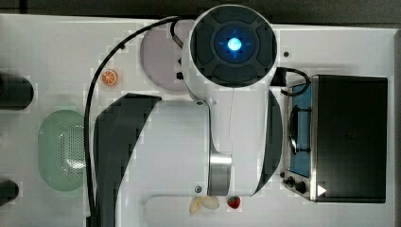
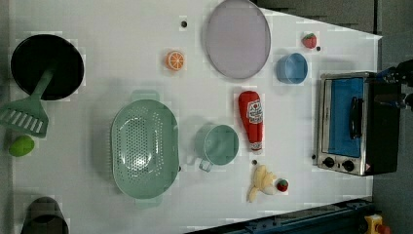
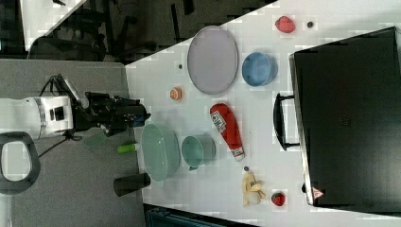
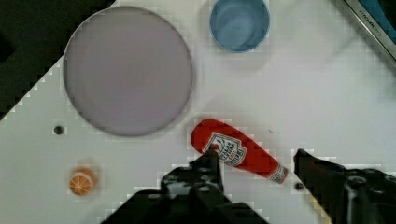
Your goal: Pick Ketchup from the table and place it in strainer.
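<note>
The Ketchup (image 2: pixel 251 119) is a red bottle with a white label and cap, lying flat on the white table between the green cup and the toaster oven. It also appears in the right view (image 3: pixel 227 125). In the wrist view my gripper (image 4: pixel 257 153) is open and well above the table. The Ketchup (image 4: pixel 238 151) lies between and below the two black fingers, untouched. The strainer (image 2: pixel 143 146), a pale green oval basket with a perforated middle, stands empty at the left view's centre left, and the top view shows the strainer (image 1: pixel 61 149) too. My arm's white body (image 1: pixel 227 94) hides the table's middle in the top view.
A grey plate (image 2: pixel 237 39) and a blue bowl (image 2: pixel 292 68) lie beyond the bottle's base. A green cup (image 2: pixel 216 145) sits between bottle and strainer. A toaster oven (image 2: pixel 348 122) stands at the left view's right. An orange slice (image 2: pixel 175 60), a banana (image 2: pixel 260 183) and a black pan (image 2: pixel 46 66) are also there.
</note>
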Action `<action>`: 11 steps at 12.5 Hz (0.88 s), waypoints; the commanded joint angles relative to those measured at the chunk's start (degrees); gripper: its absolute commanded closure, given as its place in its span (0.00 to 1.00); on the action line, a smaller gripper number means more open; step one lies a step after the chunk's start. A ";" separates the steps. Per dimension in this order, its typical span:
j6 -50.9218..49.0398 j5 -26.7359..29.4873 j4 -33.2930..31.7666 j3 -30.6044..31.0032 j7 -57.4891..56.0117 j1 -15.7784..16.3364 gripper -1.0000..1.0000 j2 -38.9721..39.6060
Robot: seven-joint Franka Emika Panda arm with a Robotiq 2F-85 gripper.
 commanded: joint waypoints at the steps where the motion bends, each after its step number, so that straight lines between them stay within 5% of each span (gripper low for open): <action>1: -6.82 0.69 -6.29 3.48 0.64 -5.80 0.21 -11.39; 3: -5.65 0.70 -7.97 3.80 0.61 -5.74 0.00 -11.03; 11: 11.53 0.69 -19.84 7.44 -22.85 -5.51 0.00 -5.19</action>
